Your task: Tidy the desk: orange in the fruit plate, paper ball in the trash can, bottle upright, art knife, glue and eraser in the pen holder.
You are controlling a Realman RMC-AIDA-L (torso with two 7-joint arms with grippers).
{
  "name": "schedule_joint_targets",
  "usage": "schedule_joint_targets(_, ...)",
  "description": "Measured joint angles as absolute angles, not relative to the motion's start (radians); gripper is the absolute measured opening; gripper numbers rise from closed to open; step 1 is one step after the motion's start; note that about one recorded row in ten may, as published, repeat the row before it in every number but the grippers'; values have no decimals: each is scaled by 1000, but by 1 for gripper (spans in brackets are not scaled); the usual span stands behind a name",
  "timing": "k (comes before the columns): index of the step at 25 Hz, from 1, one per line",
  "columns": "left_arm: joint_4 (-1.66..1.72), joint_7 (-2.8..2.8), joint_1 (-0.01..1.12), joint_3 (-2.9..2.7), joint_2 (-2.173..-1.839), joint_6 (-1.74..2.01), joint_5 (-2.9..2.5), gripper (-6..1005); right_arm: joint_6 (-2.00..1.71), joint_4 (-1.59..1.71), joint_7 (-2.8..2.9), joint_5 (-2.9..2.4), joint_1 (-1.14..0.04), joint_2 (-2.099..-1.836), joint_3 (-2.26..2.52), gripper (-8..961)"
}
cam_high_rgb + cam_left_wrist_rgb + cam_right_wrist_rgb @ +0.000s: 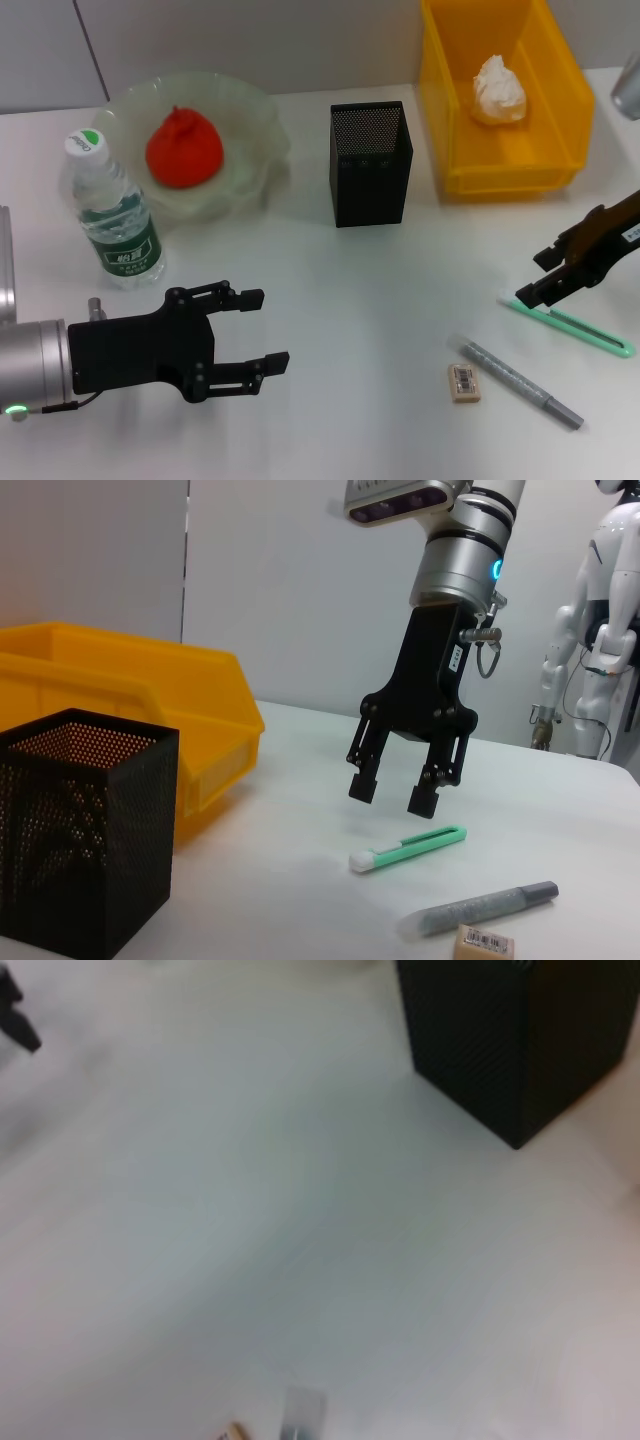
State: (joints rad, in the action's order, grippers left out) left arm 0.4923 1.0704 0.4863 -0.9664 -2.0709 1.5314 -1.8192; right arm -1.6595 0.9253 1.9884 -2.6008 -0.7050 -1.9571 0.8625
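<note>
Art knife [572, 327]: a slim pale-green cutter with a white tip, lying flat on the white desk [350, 300] near its right edge. The right gripper [535, 280] hangs just above the knife's white end, fingers spread apart with a clear gap between them and nothing held; in the left wrist view the fingertips [362, 786] stand a little above the knife [410, 847], not touching it.

Just beside the knife, nearer the robot, lies a grey glue stick [520, 383], and beside that the eraser [464, 383], beige with a barcode sticker; the three lie apart from one another.

The pen holder [370, 163], a black mesh cup, stands upright near the desk's middle; whether anything is inside cannot be told. To its right the yellow trash can [560, 160] holds the paper ball [498, 92]. To its left the pale-green fruit plate [255, 135] holds the orange [184, 149], and the bottle [112, 214] stands upright just beside the plate.

The left gripper [262, 328] hovers over bare desk below the bottle, fingers wide apart and empty.
</note>
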Motion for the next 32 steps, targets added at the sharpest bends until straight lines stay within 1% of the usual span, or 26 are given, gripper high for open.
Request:
schedule_joint_targets(2,492,1071,486,-966,-2071,1530,-1819,802,-1659,924,1989,-2626,-723,-1966,886,696)
schedule_joint_targets(3,492,1072,486,-966,-2071,1529,-1817,802,-1653,923,1995,-2651,-741,-1980,919,696)
schedule_joint_targets(4,492,1073,486,-966,-2071,1528,-1816,802,-1653,923,1995,-2651,-741,-1980,919,696)
schedule_joint_targets(7,492,1074,486,-966,-2070,1525,-1811,802,-1644,921,2002,-2698,-765,-2003,953,695)
schedule_joint_targets(8,492,1075,486,-966,-2070,1525,-1810,802,-1634,923,2008,-2744,-778,-2025,965,695)
schedule_joint_targets(9,492,1075,486,-966,-2070,1523,-1809,802,-1634,923,2008,-2744,-778,-2025,965,695)
schedule_joint_targets(11,492,1075,486,-966,-2069,1522,-1809,802,-1624,932,2019,-2789,-789,-2047,971,695)
schedule_joint_targets(16,492,1075,486,-966,-2069,1520,-1808,802,-1610,945,2081,-2859,-809,-2071,1010,696)
schedule_joint_targets(32,492,1075,486,-966,-2069,1519,-1807,802,-1577,946,2159,-2867,-808,-2076,1107,693)
